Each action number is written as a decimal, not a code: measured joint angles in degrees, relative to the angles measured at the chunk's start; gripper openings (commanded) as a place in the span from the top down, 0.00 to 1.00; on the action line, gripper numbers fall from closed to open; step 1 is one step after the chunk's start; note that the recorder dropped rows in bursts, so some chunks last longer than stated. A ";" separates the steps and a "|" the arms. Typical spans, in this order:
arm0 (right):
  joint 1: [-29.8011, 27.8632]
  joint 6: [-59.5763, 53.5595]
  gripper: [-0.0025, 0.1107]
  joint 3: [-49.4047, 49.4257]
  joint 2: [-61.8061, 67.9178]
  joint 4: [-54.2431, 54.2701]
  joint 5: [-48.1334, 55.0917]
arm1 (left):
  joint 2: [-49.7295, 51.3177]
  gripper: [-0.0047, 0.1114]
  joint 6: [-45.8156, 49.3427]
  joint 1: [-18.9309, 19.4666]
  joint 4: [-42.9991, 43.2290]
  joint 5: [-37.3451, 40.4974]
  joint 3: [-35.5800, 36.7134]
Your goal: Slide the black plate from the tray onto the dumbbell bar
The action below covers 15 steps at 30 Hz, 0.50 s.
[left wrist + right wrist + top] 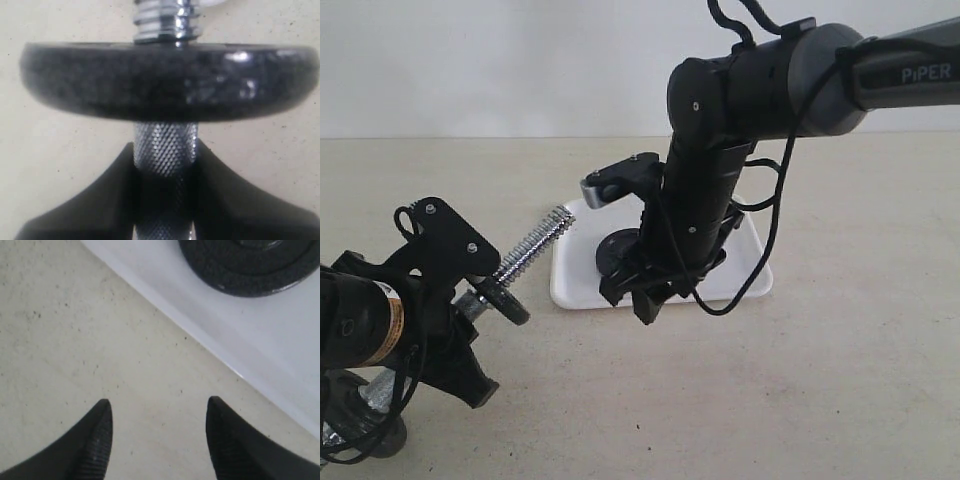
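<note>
Pale speckled counter [840, 390] runs to a plain white wall. The left jaws are clamped on the knurled grip of the dumbbell bar [533, 246]. Its threaded end tilts toward the tray [568, 284], probably to offer a free end for loading. Black discs sit toward both ends of the bar. The black plate [616, 247] lies flat on the tray. The right jaws stand apart and empty over bare counter, just beside the tray's rim and short of the plate.
</note>
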 measured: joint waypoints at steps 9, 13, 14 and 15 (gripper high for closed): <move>0.00 0.36 0.29 -0.11 0.00 3.29 -4.80 | 0.00 0.92 0.00 0.00 0.00 0.00 0.00; 0.00 -0.46 0.05 -0.11 0.00 3.37 -8.00 | 0.00 0.92 0.00 0.00 0.00 0.00 0.00; 0.00 -0.74 0.05 -0.11 0.00 3.26 -9.44 | 0.00 0.92 0.00 0.00 0.00 0.00 0.00; 0.00 -0.90 0.05 -0.11 0.00 3.13 -10.95 | 0.00 0.92 0.00 0.00 0.00 0.00 0.00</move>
